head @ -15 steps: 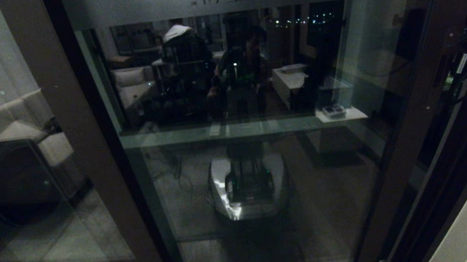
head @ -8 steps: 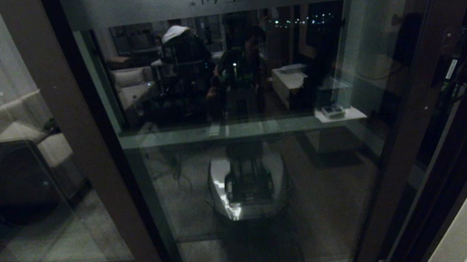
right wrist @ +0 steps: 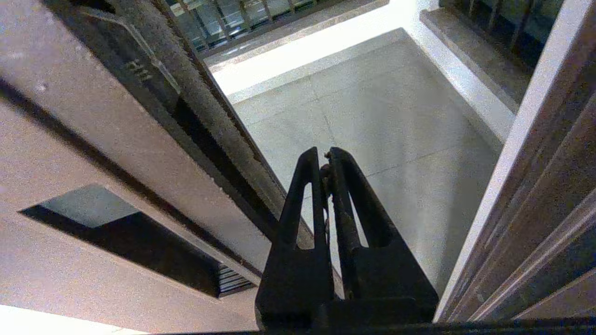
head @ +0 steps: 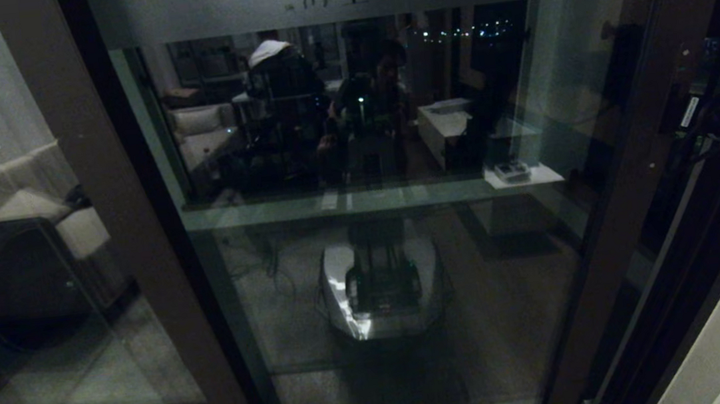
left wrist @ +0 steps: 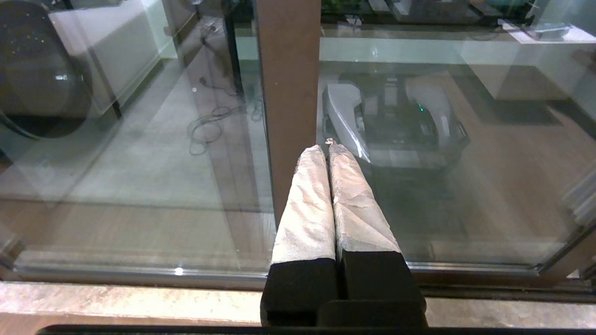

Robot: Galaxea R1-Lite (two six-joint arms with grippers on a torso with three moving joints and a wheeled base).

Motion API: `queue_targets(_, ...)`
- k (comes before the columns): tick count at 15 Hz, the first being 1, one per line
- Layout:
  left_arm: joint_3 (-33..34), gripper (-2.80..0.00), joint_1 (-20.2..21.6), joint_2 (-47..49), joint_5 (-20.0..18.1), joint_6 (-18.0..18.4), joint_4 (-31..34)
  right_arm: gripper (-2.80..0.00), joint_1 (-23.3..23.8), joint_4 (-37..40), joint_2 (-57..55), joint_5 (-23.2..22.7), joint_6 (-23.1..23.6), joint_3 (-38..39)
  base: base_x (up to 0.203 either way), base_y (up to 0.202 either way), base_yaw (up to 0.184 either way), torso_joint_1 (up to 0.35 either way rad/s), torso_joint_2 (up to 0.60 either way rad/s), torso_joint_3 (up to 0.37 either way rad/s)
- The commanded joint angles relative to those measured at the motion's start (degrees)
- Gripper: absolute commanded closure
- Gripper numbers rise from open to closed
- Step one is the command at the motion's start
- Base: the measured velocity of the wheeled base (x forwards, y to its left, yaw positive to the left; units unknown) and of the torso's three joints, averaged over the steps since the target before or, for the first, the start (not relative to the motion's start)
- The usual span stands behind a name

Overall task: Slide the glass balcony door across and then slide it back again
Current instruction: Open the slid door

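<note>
The glass balcony door (head: 376,227) stands ahead, right pincer (right wrist: 326,160) beside its right stile.

One glass balcony door (head: 391,178) is showing, one unmoving glass panel (head: 7,219) is standing beside it, and two grippers are appearing: the left gripper (left wrist: 328,148) and the right gripper (right wrist: 324,158)

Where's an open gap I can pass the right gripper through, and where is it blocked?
Free: the opening between the glass balcony door stile and the pale jamb, with bare balcony tiles beyond. The right gripper, fingers shut, points into it. Tightest close to the stile. Blocked: the left gripper, shut, faces frame and glass.
</note>
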State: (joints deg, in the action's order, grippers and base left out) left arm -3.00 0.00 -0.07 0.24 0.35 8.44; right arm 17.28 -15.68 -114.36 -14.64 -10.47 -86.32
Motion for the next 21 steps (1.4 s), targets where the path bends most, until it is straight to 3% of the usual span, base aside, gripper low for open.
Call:
queue_targets(1,0.0,0.00,0.0,0.0,0.0,0.0,0.0,0.00,-0.4,-0.1,0.3,-0.5,-0.1,0.0,0.000,0.000,0.000,0.000,0.00,0.000)
queue_targets(9,0.0,0.00,0.0,0.0,0.0,0.0,0.1,0.00,-2.3,-0.2,3.2,-0.5,-0.2,2.7,0.000,0.000,0.000,0.000,0.00,0.000)
queue_targets(12,0.0,0.00,0.0,0.0,0.0,0.0,0.1,0.00,-2.3,-0.9,3.8,-0.3,-3.6,3.2,0.000,0.000,0.000,0.000,0.00,0.000)
queue_targets(15,0.0,0.00,0.0,0.0,0.0,0.0,0.1,0.00,-2.4,-1.2,4.4,5.1,-4.0,2.0,0.000,0.000,0.000,0.000,0.00,0.000)
queue_targets(17,0.0,0.00,0.0,0.0,0.0,0.0,0.1,0.00,-3.7,-1.6,4.4,6.3,-3.9,-1.1,0.000,0.000,0.000,0.000,0.00,0.000)
queue_targets(21,0.0,0.00,0.0,0.0,0.0,0.0,0.0,0.00,-6.6,-1.3,4.8,6.7,1.2,-4.9,0.000,0.000,0.000,0.000,0.00,0.000)
